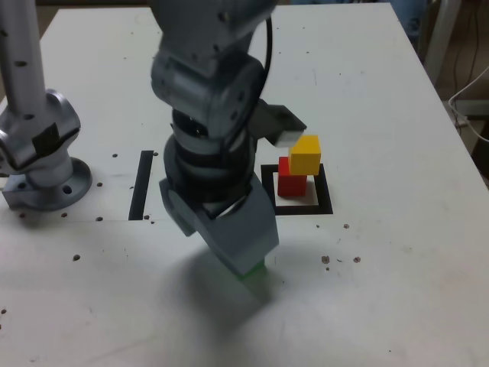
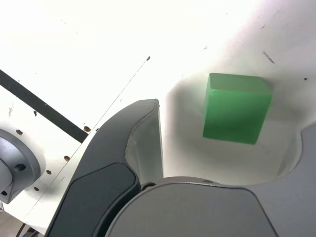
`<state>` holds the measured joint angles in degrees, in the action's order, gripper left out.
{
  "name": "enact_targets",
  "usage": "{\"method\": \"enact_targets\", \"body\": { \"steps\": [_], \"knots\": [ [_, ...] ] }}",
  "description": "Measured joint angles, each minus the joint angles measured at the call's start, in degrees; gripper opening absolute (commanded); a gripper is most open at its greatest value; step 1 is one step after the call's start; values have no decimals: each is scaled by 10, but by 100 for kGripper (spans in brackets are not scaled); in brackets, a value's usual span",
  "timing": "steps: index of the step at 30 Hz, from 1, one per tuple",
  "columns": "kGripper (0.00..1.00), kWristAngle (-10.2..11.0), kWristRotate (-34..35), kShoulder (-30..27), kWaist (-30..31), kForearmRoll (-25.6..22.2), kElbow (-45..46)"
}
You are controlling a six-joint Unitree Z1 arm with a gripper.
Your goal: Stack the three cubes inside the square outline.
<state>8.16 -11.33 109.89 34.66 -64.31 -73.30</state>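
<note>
The small cube at the gripper is an even, solid green [image 2: 237, 109], paler on one face and deeper on the other. Of the other two cubes, one is plain red [image 1: 292, 182] and one is a warm orange-yellow [image 1: 305, 155], darker on its lower face. The square outline [image 1: 325, 191] is black around a white centre, and the straight strip [image 1: 141, 186] is solid black. The tabletop [image 1: 397, 252] is white, flecked with dark brown spots. The arm [image 1: 210, 92] and the gripper [image 2: 192, 210] are shades of grey, and the round base [image 1: 63, 189] is metallic grey.

Three cubes [image 1: 293, 183], one square outline [image 1: 325, 200], one black strip [image 1: 141, 185].
</note>
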Motion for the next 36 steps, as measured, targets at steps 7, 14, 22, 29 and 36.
{"method": "enact_targets", "body": {
  "steps": [7, 14, 22, 29, 36],
  "knots": [
    [79, 0, 1, 38, 0, 3, -9],
    [70, 1, 14, 43, 0, -1, -18],
    [63, 2, 17, 43, 0, 1, -15],
    [47, 0, 17, 43, 0, 17, -13],
    [33, 3, 17, 43, -2, 18, -12]
  ]
}}
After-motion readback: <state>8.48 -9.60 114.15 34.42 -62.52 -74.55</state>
